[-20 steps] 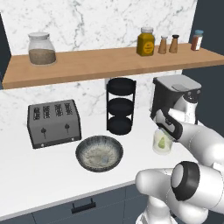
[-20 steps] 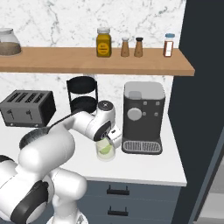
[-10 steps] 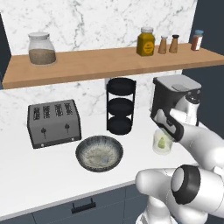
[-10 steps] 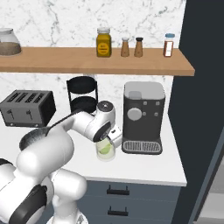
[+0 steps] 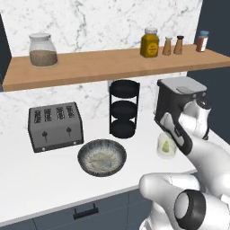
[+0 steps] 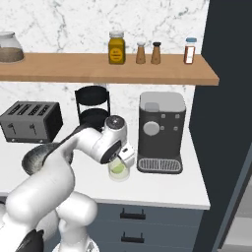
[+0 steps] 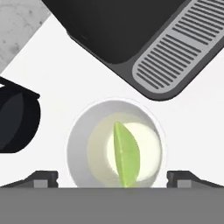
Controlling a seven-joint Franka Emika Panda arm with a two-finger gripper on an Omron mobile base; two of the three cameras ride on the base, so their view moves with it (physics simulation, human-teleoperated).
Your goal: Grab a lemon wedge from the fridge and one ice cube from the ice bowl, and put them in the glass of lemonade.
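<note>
Scanning left to right: ice bowl (image 5: pixel 101 157) at 9 o'clock of the glass of lemonade (image 7: pixel 114 147), ice not yet fetched; lemon wedge (image 7: pixel 126 154) already inside the glass; gripper (image 7: pixel 112 178) directly above, jaws wide open, empty; coffee machine (image 6: pixel 161 131) at 3 o'clock

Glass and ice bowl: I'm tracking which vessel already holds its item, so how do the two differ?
The glass is small, pale and translucent; the ice bowl is wide, shallow, dark-rimmed and speckled inside. The glass holds the lemon wedge; what the bowl holds is too faint to tell. The glass stands by the coffee machine under the open gripper; the bowl sits near the toaster. Both are round and rest on the counter.
</note>
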